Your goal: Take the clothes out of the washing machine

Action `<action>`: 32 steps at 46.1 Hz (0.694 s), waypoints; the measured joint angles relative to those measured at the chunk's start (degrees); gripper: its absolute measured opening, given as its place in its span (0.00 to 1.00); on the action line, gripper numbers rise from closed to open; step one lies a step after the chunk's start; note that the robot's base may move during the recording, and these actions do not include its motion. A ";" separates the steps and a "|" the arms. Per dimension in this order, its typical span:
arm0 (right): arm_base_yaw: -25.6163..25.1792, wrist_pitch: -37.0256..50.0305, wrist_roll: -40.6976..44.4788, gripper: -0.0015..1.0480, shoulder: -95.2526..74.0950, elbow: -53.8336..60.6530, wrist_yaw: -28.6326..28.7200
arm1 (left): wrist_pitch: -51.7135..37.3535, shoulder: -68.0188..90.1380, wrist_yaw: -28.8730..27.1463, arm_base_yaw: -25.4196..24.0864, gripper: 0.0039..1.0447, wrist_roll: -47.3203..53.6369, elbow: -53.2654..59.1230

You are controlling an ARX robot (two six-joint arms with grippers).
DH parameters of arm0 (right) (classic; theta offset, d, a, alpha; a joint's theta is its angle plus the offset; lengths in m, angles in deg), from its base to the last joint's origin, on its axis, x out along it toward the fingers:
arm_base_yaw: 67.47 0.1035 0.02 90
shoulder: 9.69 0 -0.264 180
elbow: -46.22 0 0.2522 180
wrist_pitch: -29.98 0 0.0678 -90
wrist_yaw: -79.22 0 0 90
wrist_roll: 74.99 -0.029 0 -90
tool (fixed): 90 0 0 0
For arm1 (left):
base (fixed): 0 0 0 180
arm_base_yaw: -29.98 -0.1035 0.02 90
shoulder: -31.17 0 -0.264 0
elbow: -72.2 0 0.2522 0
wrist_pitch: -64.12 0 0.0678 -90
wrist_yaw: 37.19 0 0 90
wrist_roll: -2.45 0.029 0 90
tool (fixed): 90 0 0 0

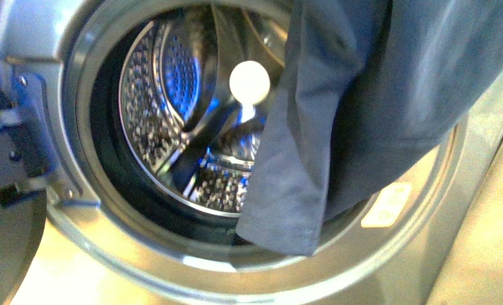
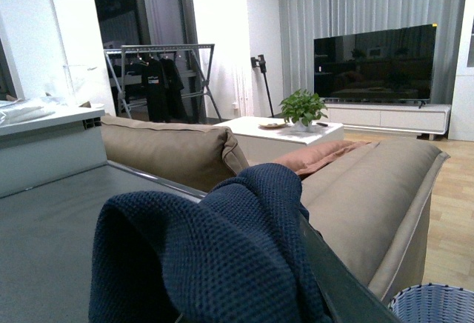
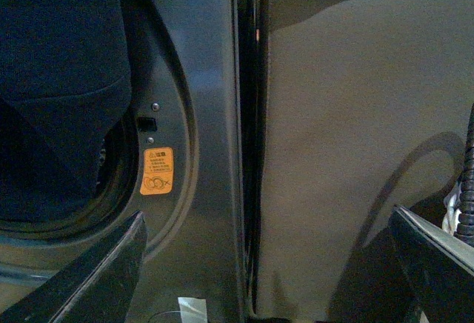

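The washing machine (image 1: 172, 270) stands with its round opening uncovered, and the perforated steel drum (image 1: 153, 121) shows inside. A blue-grey piece of the clothes (image 1: 337, 108) hangs from the upper right across the opening, its lower corner over the rim. In the left wrist view my left gripper (image 2: 244, 293) is shut on the clothes, a navy knit garment (image 2: 215, 256) that drapes over and hides the fingers. My right gripper (image 3: 270, 264) is open and holds nothing. It sits in front of the machine's front panel, beside the yellow sticker (image 3: 157, 170). Dark fabric (image 3: 59, 78) hangs at the opening.
The machine's door (image 1: 4, 210) swings open at the left. The left wrist view looks over a tan sofa (image 2: 370, 197), a white coffee table (image 2: 259, 134), a television (image 2: 374, 64) and a clothes rack (image 2: 159, 78). A woven basket (image 2: 437, 304) sits low by the sofa. A grey side panel (image 3: 348, 130) adjoins the machine.
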 joint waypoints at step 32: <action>-21.68 24.41 -27.78 0.92 -25.29 -17.25 45.90 | 0.00 0.00 -0.02 0.00 0.07 0.00 0.00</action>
